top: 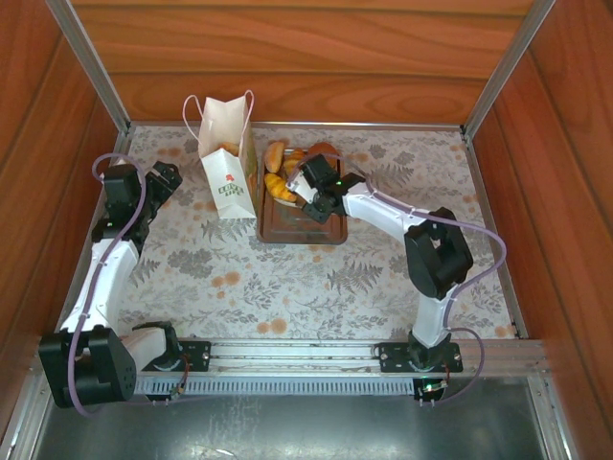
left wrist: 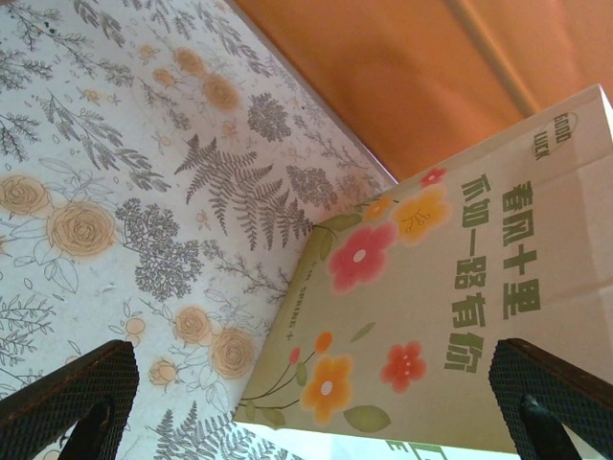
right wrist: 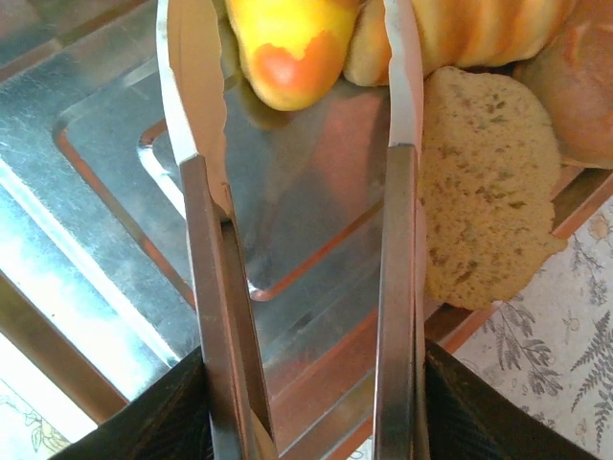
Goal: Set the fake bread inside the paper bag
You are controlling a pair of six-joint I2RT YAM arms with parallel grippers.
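Now my right gripper (top: 308,195) reaches over the brown tray (top: 299,228), its fingers (right wrist: 177,417) pressed from outside against the two arms of the metal tongs (right wrist: 206,240); it is pinching the tongs, whose arms stand apart. In the right wrist view the tray's shiny floor (right wrist: 124,192) lies under them; a yellow pastry with a reddish tip (right wrist: 287,43) sits between their far ends, though I cannot tell whether either arm touches it. Just right of it lies a ridged golden roll (right wrist: 479,29); nearer to me a flat tan speckled bun (right wrist: 488,192) rests against the tray's rim, with a brown bun (right wrist: 579,86) beside it. From above, the fake bread (top: 281,165) is heaped at the tray's far end.

The paper bag (top: 228,163) stands upright just left of the tray, its mouth open; my left gripper (top: 169,178) hangs to the left of the bag, apart from it. In the left wrist view its fingers (left wrist: 67,402) are spread wide with nothing between them; the bag's flowered front (left wrist: 431,287) faces me on the floral tablecloth (left wrist: 144,192).
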